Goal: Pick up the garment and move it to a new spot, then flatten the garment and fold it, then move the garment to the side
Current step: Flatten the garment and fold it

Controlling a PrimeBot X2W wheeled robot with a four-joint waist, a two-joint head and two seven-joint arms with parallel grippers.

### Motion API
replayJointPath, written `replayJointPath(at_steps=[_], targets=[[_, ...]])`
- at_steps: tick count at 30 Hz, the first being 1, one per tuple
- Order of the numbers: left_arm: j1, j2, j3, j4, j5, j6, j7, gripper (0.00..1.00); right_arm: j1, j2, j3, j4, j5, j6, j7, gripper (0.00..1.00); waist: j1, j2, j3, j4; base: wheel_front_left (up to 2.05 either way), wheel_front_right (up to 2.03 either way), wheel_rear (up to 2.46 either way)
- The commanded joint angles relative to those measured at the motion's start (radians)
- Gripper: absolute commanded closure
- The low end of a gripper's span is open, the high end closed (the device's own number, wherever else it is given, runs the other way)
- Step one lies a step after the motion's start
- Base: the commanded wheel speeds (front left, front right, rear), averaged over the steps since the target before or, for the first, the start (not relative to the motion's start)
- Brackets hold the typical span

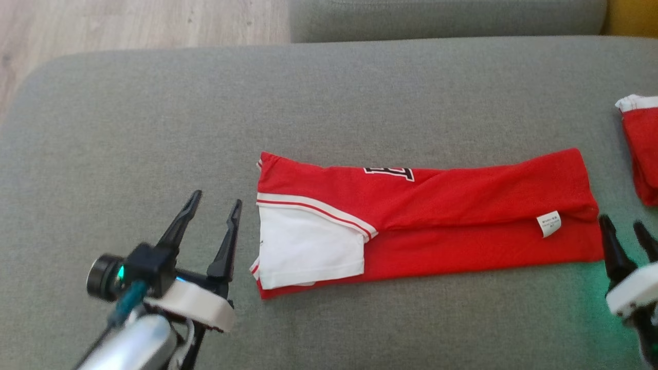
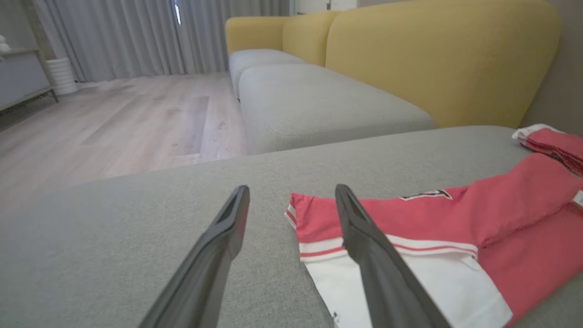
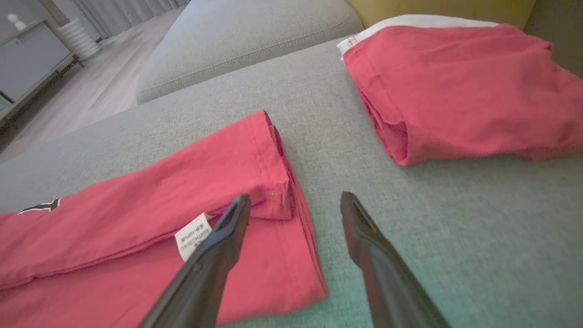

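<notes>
Sofa cushion of grey fabric (image 1: pixel 154 103) carries the red-and-white soft jersey garment (image 1: pixel 426 216), folded into a long band at frame centre. Light, limp cloth, likely; best pinched at its short ends. Empty and spread wide, the left tool (image 1: pixel 217 197) and right tool (image 1: pixel 622 221) sit just beside those ends.

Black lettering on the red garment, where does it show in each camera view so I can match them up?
Head view: the black lettering sits on the red garment's upper edge, near the picture's centre.
Left wrist view: lettering right of centre, on the garment's upper edge.
Right wrist view: lettering at the far left, lower half.
Shared landmark: the second folded red garment.
</notes>
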Motion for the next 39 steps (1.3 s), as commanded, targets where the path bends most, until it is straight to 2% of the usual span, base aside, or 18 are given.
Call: replayJointPath(at_steps=[1, 5, 7, 12, 15, 21, 28, 29, 30, 31, 32, 39], targets=[[0.031, 0.004, 0.098, -0.038, 0.048, 0.020, -0.012, 0.00, 0.022, -0.002, -0.017, -0.040, -0.020, 0.002, -0.025, 0.00, 0.0000, 0.0000, -0.013, 0.006, 0.00, 0.00, 0.00], [0.169, -0.084, 0.273, -0.097, 0.191, 0.064, -0.012, 0.00, 0.061, 0.071, -0.095, -0.059, -0.061, 0.002, -0.042, 0.00, 0.0000, 0.0000, -0.040, 0.030, 0.00, 0.00, 0.00], [0.228, -0.129, 0.337, -0.121, 0.263, 0.072, -0.012, 0.00, 0.061, 0.098, -0.127, -0.055, -0.083, 0.002, -0.031, 0.00, 0.0000, 0.0000, -0.051, 0.046, 0.00, 0.00, 0.00], [0.330, -0.212, 0.417, -0.139, 0.426, 0.081, -0.012, 0.00, 0.015, 0.130, -0.220, 0.003, -0.147, 0.002, 0.012, 0.00, 0.0000, 0.0000, -0.067, 0.095, 0.00, 0.00, 0.00], [0.379, -0.274, 0.442, -0.152, 0.502, 0.062, -0.012, 0.00, -0.029, 0.124, -0.289, 0.075, -0.228, 0.002, 0.044, 0.00, 0.0000, 0.0000, -0.070, 0.135, 0.00, 0.00, 0.00], [0.423, -0.333, 0.460, -0.151, 0.559, 0.019, -0.012, 0.00, -0.085, 0.117, -0.357, 0.171, -0.282, 0.002, 0.073, 0.00, 0.0000, 0.0000, -0.061, 0.166, 0.00, 0.00, 0.00], [0.449, -0.391, 0.483, -0.125, 0.614, -0.043, -0.012, 0.00, -0.129, 0.125, -0.362, 0.303, -0.335, 0.002, 0.133, 0.00, 0.0000, 0.0000, -0.050, 0.174, 0.00, 0.00, 0.00], [0.450, -0.398, 0.489, -0.123, 0.620, -0.049, -0.012, 0.00, -0.132, 0.129, -0.349, 0.313, -0.328, 0.002, 0.146, 0.17, 0.0000, 0.0000, -0.048, 0.173, 0.00, 0.00, 0.00], [0.449, -0.403, 0.494, -0.122, 0.628, -0.056, -0.012, 0.00, -0.134, 0.133, -0.334, 0.319, -0.315, 0.002, 0.159, 0.55, 0.0000, 0.0000, -0.047, 0.170, 0.00, 0.00, 0.00], [0.450, -0.407, 0.500, -0.122, 0.636, -0.061, -0.012, 0.00, -0.136, 0.135, -0.317, 0.319, -0.297, 0.002, 0.171, 0.86, 0.0000, 0.0000, -0.046, 0.166, 0.00, 0.00, 0.00], [0.451, -0.412, 0.507, -0.121, 0.642, -0.065, -0.012, 0.00, -0.136, 0.133, -0.300, 0.315, -0.280, 0.002, 0.178, 1.00, 0.0000, 0.0000, -0.046, 0.160, 0.00, 0.00, 0.00], [0.466, -0.441, 0.551, -0.115, 0.665, -0.105, -0.012, 0.00, -0.124, 0.070, -0.221, 0.247, -0.181, 0.002, 0.134, 1.00, 0.0000, 0.0000, -0.049, 0.104, 0.00, 0.00, 0.00]])
